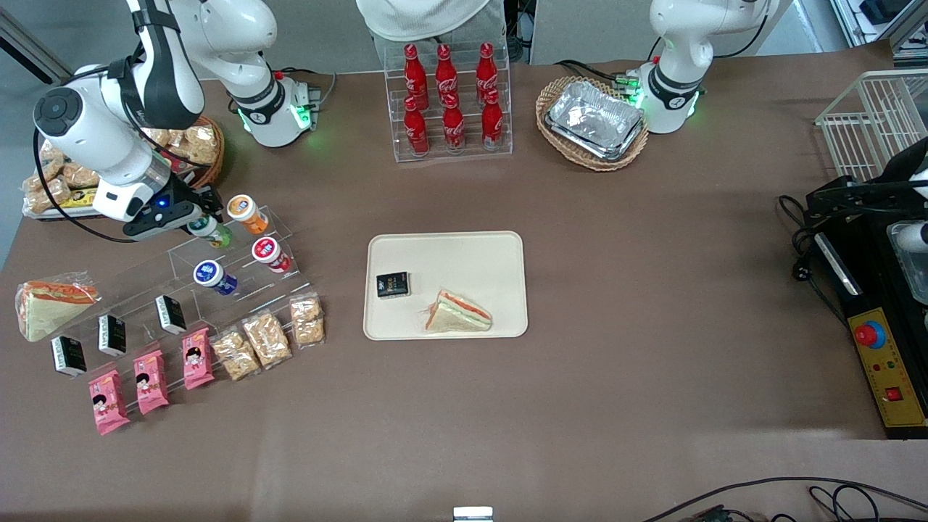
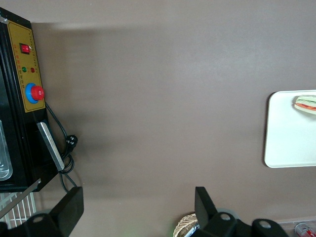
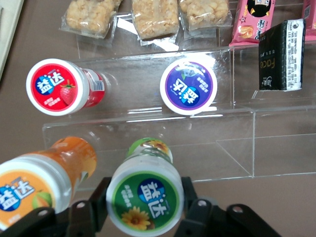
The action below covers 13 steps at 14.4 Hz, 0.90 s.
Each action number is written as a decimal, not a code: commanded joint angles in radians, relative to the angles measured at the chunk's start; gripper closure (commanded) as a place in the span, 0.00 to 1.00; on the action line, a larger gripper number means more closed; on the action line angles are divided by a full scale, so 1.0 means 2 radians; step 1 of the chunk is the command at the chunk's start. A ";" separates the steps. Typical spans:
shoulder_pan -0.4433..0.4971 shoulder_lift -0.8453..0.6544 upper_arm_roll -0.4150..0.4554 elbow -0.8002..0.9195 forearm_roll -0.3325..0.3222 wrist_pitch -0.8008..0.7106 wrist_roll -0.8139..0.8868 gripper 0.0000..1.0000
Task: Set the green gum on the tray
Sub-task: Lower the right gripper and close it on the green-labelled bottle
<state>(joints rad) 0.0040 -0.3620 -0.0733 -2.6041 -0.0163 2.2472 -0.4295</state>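
The green gum [image 1: 212, 230] [image 3: 145, 200], a green bottle with a white cap and a sunflower mark, lies on the upper step of a clear acrylic rack [image 1: 145, 283]. My right gripper [image 1: 199, 217] [image 3: 144, 190] sits at that step, its fingers [image 3: 98, 197] on both sides of the cap, but it is still closing and not yet shut on the bottle. The cream tray [image 1: 449, 250] [image 2: 286, 143] lies mid-table, toward the parked arm's end from the rack. It holds a wrapped sandwich [image 1: 458, 313] and a small black box [image 1: 393, 284].
An orange bottle [image 1: 246, 212] [image 3: 39, 187] lies right beside the green one. Red [image 1: 270, 254] [image 3: 57, 88] and blue [image 1: 212, 276] [image 3: 188, 87] bottles lie one step lower. Black boxes, pink packs and snack bags fill the lower steps. A cola rack [image 1: 449, 101] and foil trays [image 1: 596, 119] stand farther from the camera.
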 commanded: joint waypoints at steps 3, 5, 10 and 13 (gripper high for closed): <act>-0.003 0.000 0.001 -0.006 -0.005 0.010 -0.002 0.62; -0.003 -0.002 0.001 0.004 -0.004 0.003 -0.003 0.62; 0.006 -0.004 0.007 0.118 -0.002 -0.121 0.002 0.62; 0.021 0.001 0.007 0.195 0.004 -0.192 0.008 0.62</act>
<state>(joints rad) 0.0212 -0.3752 -0.0602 -2.3630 -0.0162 1.9993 -0.4284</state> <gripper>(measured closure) 0.410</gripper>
